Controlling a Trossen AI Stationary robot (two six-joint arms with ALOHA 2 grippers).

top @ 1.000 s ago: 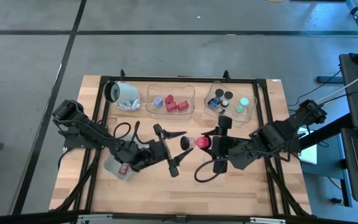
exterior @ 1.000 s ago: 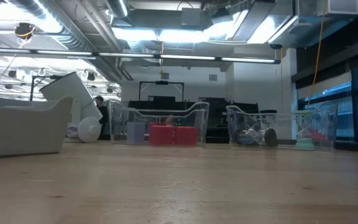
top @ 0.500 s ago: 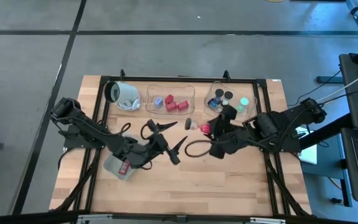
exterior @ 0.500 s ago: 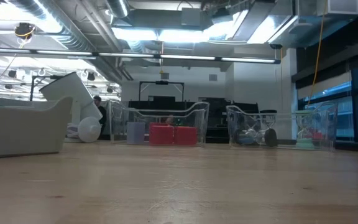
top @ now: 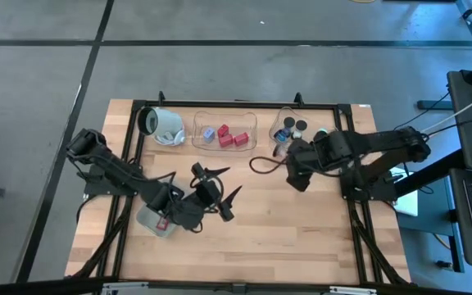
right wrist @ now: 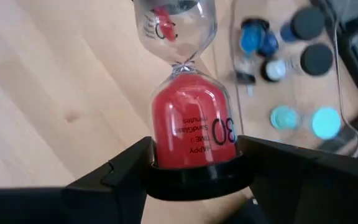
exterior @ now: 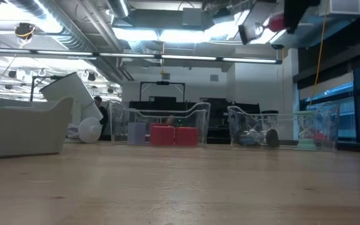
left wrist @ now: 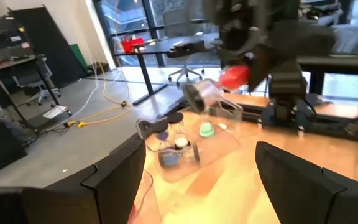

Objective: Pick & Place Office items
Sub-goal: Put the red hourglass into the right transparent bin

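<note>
My right gripper [right wrist: 194, 180] is shut on an hourglass [right wrist: 188, 124] with red sand and black end caps. It hovers high beside the right clear tray [top: 297, 131]; the low view shows the hourglass [exterior: 275, 22] at the top of the picture. That tray holds black cylinders [right wrist: 319, 59], blue pieces [right wrist: 253, 37], a mint-green disc [right wrist: 283, 117] and a teal disc [right wrist: 325, 121]. Red and blue blocks lie in the middle clear tray [top: 224, 135]. My left gripper [top: 216, 192] is open above the table's middle, touching nothing. My right gripper pinches the hourglass by the black end cap [right wrist: 197, 183] next to the sand-filled bulb, one finger [right wrist: 117, 174] on each side. The hourglass points forward, away from the fingers, and is lifted clear of the table, lying roughly level in the low view.
A large white cylinder with a dark end [top: 158, 123] lies at the far left of the table. A grey-blue tray [top: 154, 217] sits under the left arm. A cable loop [top: 260, 166] hangs by the right arm. Bare wood [top: 301, 229] lies on the near right.
My right gripper has carried the hourglass down from high over the table's middle toward the far edge and the right clear tray, sinking into the low view's top. My left gripper, which stood close to the hourglass, has drawn back a little toward the left and stayed open.
</note>
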